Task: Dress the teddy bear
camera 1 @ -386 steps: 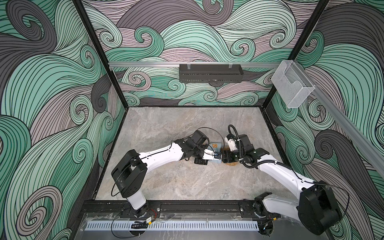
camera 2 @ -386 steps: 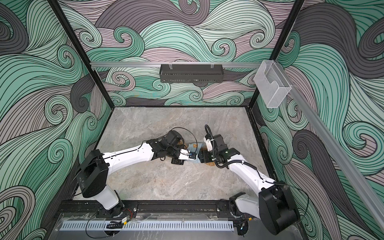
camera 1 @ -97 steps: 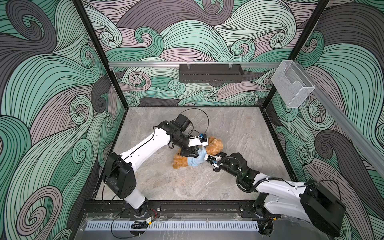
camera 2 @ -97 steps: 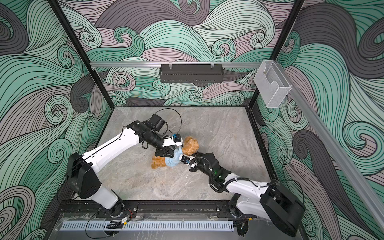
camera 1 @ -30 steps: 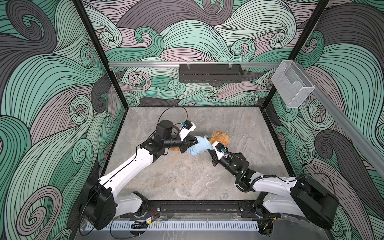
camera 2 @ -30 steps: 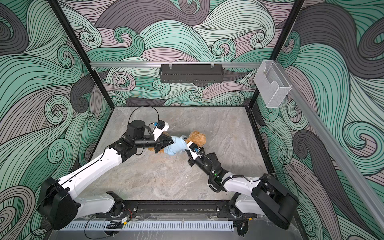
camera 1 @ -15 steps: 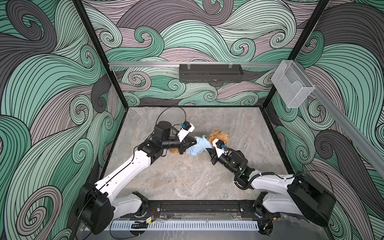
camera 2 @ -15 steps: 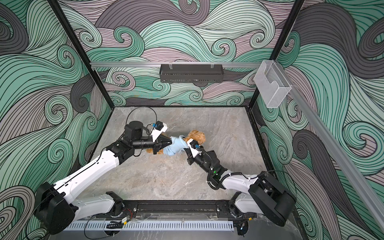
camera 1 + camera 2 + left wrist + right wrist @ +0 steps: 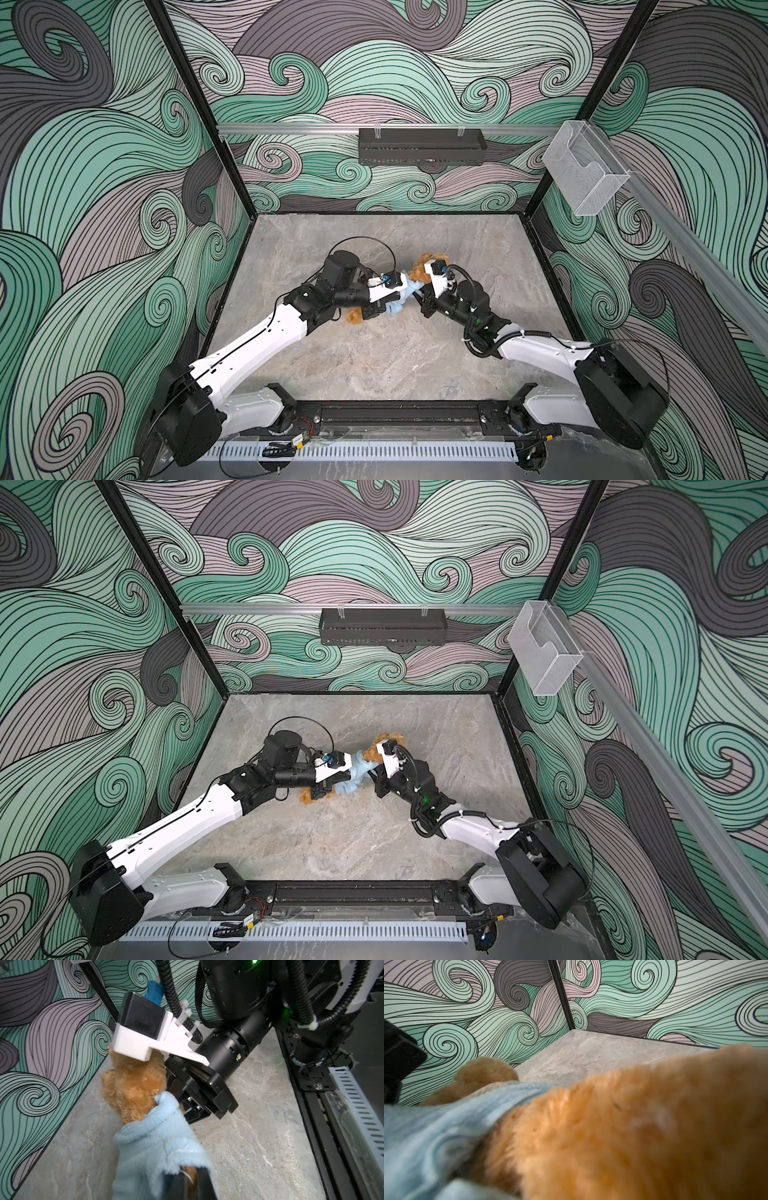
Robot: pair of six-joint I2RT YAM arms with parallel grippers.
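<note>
Both arms meet over the middle of the table (image 9: 374, 365), the left stretched from the near left, the right folded from the near right. The teddy bear (image 9: 415, 274) is between them, long axis near-left to far-right, head far-right. Only the left wrist view shows the left gripper (image 9: 190, 1176) pinched shut on the hem of the light-blue garment (image 9: 158, 1147); the right gripper (image 9: 417, 292) is buried in fur, its width unclear.

The golden-brown teddy bear (image 9: 133, 1084) is shaggy, matt plush. Between the matt black plastic fingers (image 9: 203, 1186) of the left gripper (image 9: 191, 1186) sits a napped light-blue fleece garment (image 9: 158, 1147); below them, a smooth grey marbled tabletop (image 9: 259, 1147)
</note>
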